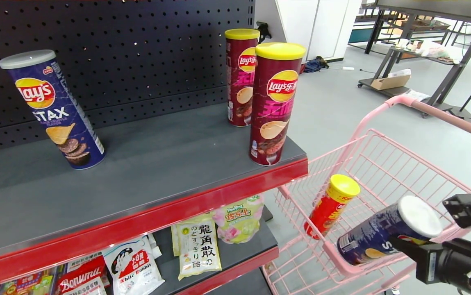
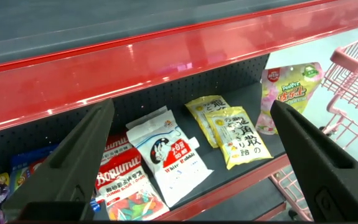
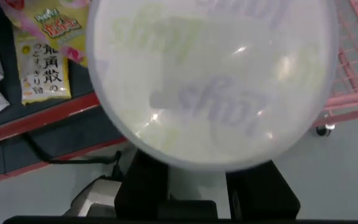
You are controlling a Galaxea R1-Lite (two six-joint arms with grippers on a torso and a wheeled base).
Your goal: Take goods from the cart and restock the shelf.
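My right gripper (image 1: 426, 231) is shut on a dark blue chip can (image 1: 376, 235) with a white lid, held tilted over the near rim of the pink cart (image 1: 387, 164). The can's lid (image 3: 213, 81) sits close before the right wrist camera, above the gripper (image 3: 197, 186). A red can with a yellow lid (image 1: 331, 205) leans inside the cart. On the grey upper shelf (image 1: 157, 164) stand another blue can (image 1: 55, 110) at the left and two maroon cans (image 1: 275, 104) (image 1: 241, 76) at the right end. My left gripper (image 2: 191, 168) is open, facing the lower shelf.
The lower shelf (image 2: 253, 180) holds snack bags: a white one (image 2: 169, 158), yellow ones (image 2: 231, 130) and a pale green pouch (image 2: 291, 93). The upper shelf has a red front edge (image 1: 169, 213) and a pegboard back (image 1: 116, 53). Tables and racks (image 1: 424, 49) stand far behind the cart.
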